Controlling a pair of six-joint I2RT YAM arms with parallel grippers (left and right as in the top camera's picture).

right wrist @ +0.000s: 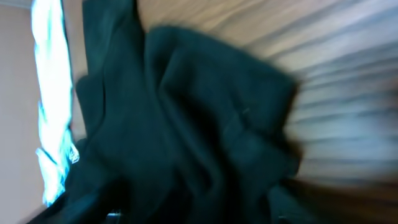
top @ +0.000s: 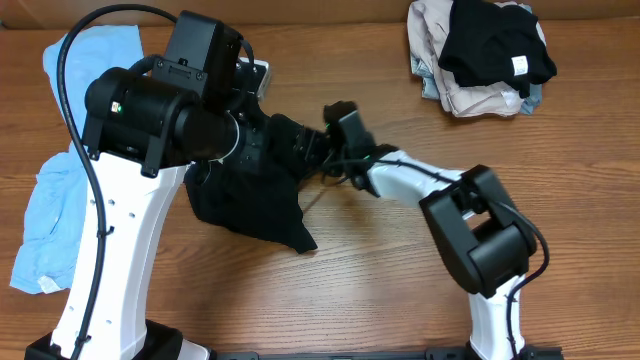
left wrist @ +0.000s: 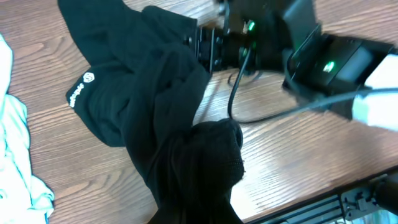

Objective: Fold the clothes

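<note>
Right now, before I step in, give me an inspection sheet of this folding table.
Surface: wooden table, plain wood grain.
Job's things: black shirt crumpled at centre; light blue tee along left side; beige and black pile at far right.
Clutter: nothing seen.
Grippers: left gripper shut, fingers hidden, apparently on the shirt bunched at it; right gripper at shirt's edge, jaws unclear.
Cables: black cable loops over left arm; second cable hangs by right arm.
Surroundings: nothing seen.
</note>
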